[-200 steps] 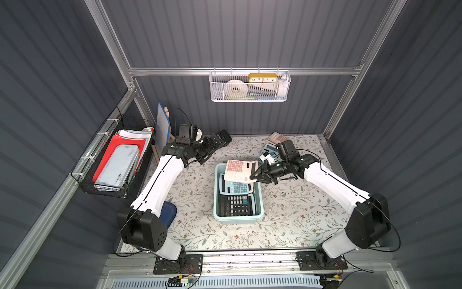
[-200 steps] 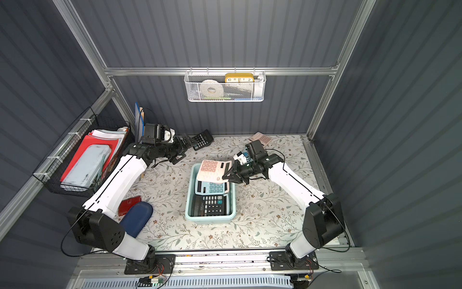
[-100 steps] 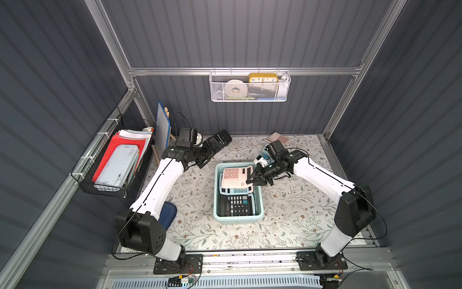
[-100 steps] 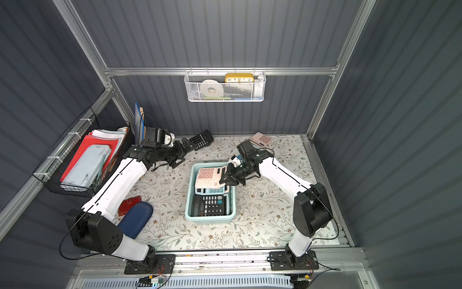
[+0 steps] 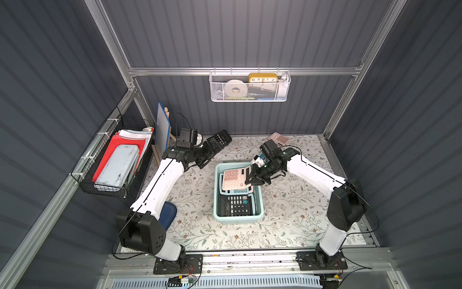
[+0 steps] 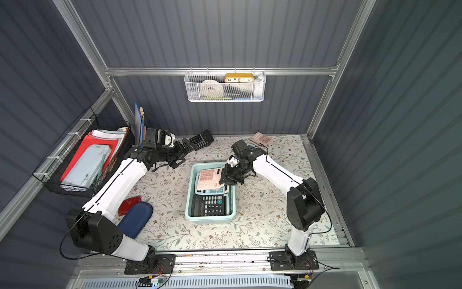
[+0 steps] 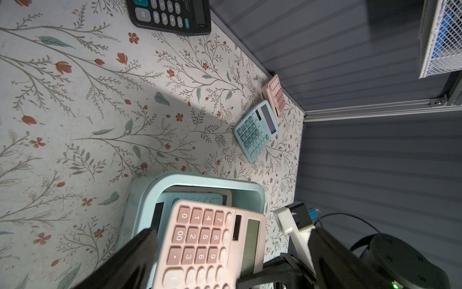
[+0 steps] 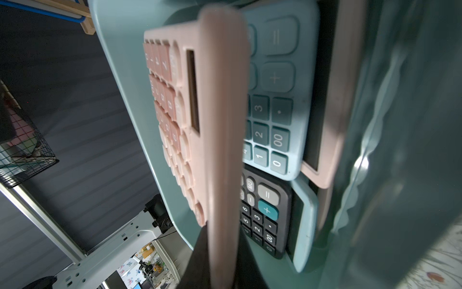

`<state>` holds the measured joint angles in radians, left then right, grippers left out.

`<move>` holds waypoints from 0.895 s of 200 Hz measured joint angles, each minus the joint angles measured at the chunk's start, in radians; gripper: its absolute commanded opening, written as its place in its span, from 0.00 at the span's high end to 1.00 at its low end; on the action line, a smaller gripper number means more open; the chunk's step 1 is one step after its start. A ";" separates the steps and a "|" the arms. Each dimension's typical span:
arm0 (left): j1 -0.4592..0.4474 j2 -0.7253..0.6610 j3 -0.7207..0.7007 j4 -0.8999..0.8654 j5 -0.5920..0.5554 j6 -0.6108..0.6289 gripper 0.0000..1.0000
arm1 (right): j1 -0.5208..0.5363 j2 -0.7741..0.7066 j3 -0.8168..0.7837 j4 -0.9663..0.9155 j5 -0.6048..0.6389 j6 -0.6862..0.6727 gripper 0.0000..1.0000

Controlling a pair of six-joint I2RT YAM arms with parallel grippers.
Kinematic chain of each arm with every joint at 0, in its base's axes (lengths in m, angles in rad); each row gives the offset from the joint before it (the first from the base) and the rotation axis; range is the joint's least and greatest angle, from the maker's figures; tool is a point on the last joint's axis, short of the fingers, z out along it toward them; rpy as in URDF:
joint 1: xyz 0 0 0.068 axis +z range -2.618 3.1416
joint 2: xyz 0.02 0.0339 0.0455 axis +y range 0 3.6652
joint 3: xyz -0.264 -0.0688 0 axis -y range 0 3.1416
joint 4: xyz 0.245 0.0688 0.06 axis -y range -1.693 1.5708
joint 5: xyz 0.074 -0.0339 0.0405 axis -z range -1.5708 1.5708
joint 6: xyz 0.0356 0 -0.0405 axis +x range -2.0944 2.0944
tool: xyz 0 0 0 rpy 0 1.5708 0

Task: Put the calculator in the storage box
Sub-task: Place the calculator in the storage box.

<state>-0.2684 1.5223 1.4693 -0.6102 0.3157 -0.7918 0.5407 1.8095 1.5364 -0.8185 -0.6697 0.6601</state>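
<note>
Right gripper: The right gripper [image 5: 253, 179] is seen clamped tight on the display end of a pink calculator [image 5: 233, 178]. The black jaws are closed across its thick upper edge, as shown close up in the right wrist view.
Pink calculator: It is held tilted, keys facing up, over the far half of the storage box [image 5: 237, 219], and falls within the rim's outline in both top views. Contact with the stack beneath cannot be confirmed. The right wrist view suggests a gap, but that picture is blurred.
Storage box: The pale mint-blue tub is set at the middle of the floral table cover [image 5: 287, 212]. A black desk calculator [image 5: 236, 205] is lying in its near half. A blue calculator [image 5: 237, 191] is partly laid over it, and a pink casing [image 8: 327, 160] is glimpsed below the blue one.
Left gripper: The left gripper [image 5: 209, 156] is held with its jaws spread wide and nothing between them. It is above the table just beyond the box's far left corner and apart from it.
Loose on the table: A second black calculator [image 5: 221, 137] is lying by the back wall, near the left gripper. A teal calculator [image 7: 256, 130] and a small pink one [image 5: 278, 137] are lying toward the far right corner.
Walls: A white mesh basket [image 5: 250, 87] holding a yellow clock [image 5: 263, 78] is hung on the back wall. A black wire basket [image 5: 105, 184] of folders [image 5: 120, 147] is hung on the left wall.
</note>
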 measured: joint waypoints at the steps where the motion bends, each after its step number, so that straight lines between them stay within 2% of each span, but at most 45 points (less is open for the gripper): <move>1: 0.000 0.000 0.000 0.000 0.000 0.000 0.01 | 0.000 0.002 0.002 -0.002 0.001 -0.001 1.00; 20: 0.000 0.000 -0.001 0.005 0.003 0.000 0.01 | 0.001 0.029 0.033 -0.026 0.023 -0.024 1.00; 34: 0.000 0.000 -0.003 0.006 0.005 0.000 0.01 | 0.001 0.037 0.048 -0.042 0.035 -0.036 0.89; 53: 0.000 0.001 -0.008 0.006 0.005 0.000 0.01 | 0.001 0.043 0.064 -0.061 0.044 -0.052 0.80; 93: 0.000 0.007 -0.008 0.008 0.008 0.000 0.01 | 0.001 0.043 0.097 -0.102 0.063 -0.079 0.74; 136: 0.000 0.035 -0.008 0.007 0.022 0.000 0.01 | -0.006 0.043 0.152 -0.159 0.090 -0.103 0.72; 179: 0.000 0.051 -0.006 0.000 0.025 0.002 0.01 | -0.049 0.025 0.166 -0.188 0.099 -0.110 0.59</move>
<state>-0.2684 1.5734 1.4628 -0.6102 0.3405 -0.7898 0.4919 1.8347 1.7020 -1.0069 -0.5705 0.5503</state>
